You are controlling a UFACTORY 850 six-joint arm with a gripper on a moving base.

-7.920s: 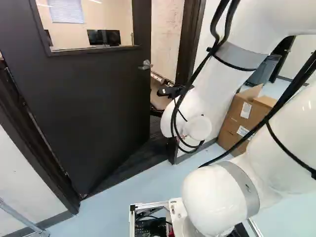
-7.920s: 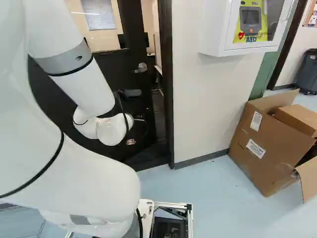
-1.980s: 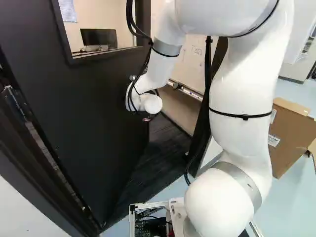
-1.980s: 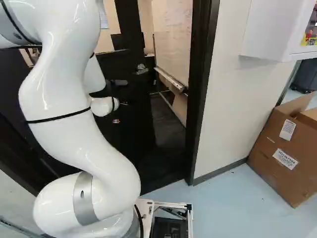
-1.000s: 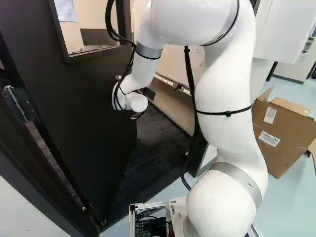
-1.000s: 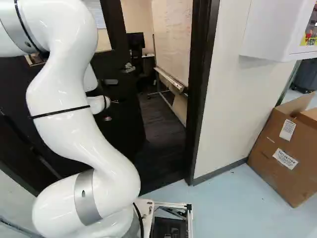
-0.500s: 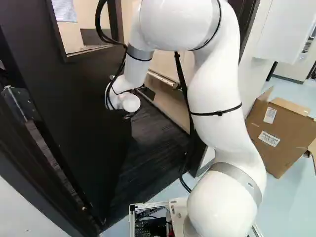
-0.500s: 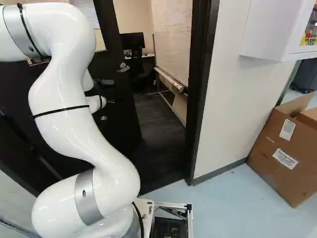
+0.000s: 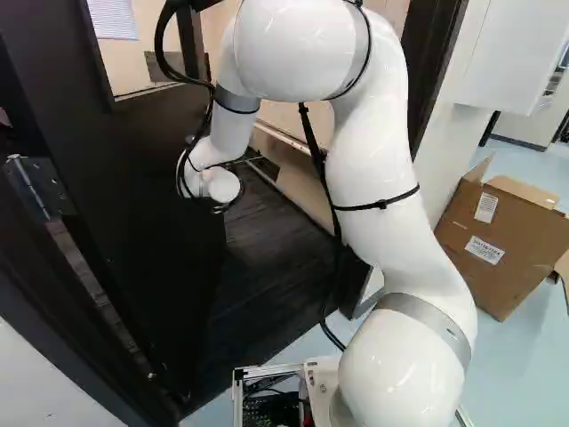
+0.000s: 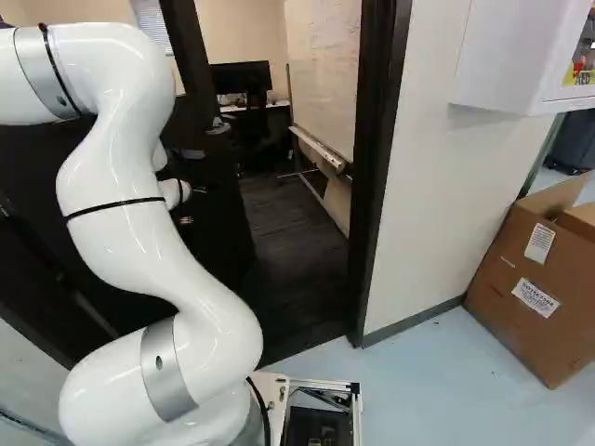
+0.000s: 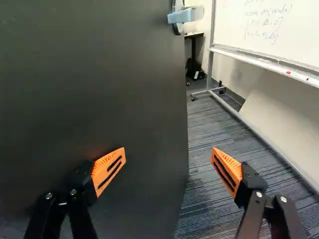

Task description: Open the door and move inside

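On the left side, the door [image 9: 124, 196] stands partly open, with its handle [image 11: 185, 15] near the far edge. Close to this door, the pincer [image 10: 186, 220] has both fingers spread wide apart.

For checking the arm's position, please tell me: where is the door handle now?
In the wrist view, the handle is ahead of the gripper, at the free edge of the door, on the side toward the whiteboard.
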